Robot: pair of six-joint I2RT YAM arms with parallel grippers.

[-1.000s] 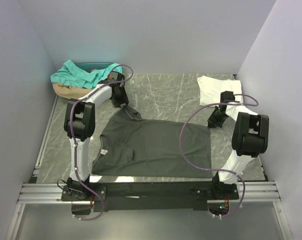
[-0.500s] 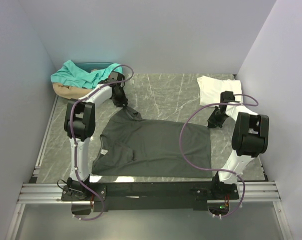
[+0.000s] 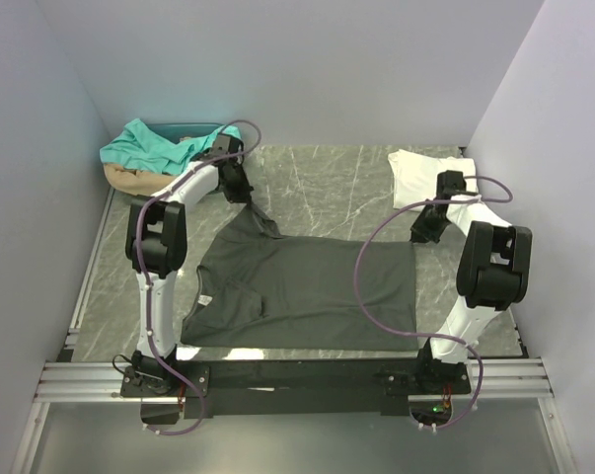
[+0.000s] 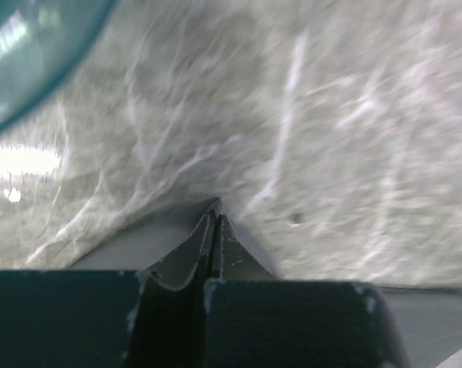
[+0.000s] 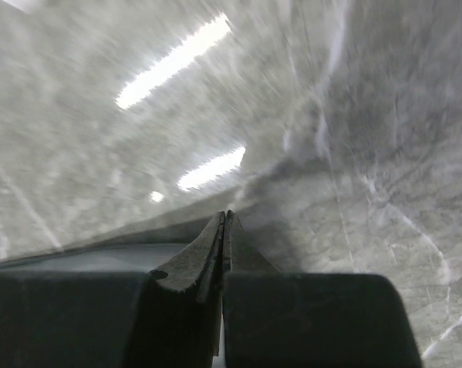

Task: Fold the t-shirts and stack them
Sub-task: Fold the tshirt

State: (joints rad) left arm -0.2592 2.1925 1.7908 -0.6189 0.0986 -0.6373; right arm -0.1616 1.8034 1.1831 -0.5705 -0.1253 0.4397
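the left gripper [image 4: 215,215] has just gone from half spread to pressed together, pinching the far sleeve corner of the dark grey t-shirt [image 3: 307,286]. the cloth now tents up to its fingertips and lies flat nearer the bases. the right gripper [image 5: 224,222] stays clamped at the opposite far corner, seemingly pinching cloth too, though blur obscures it. with both corners held, the fold can likely begin.
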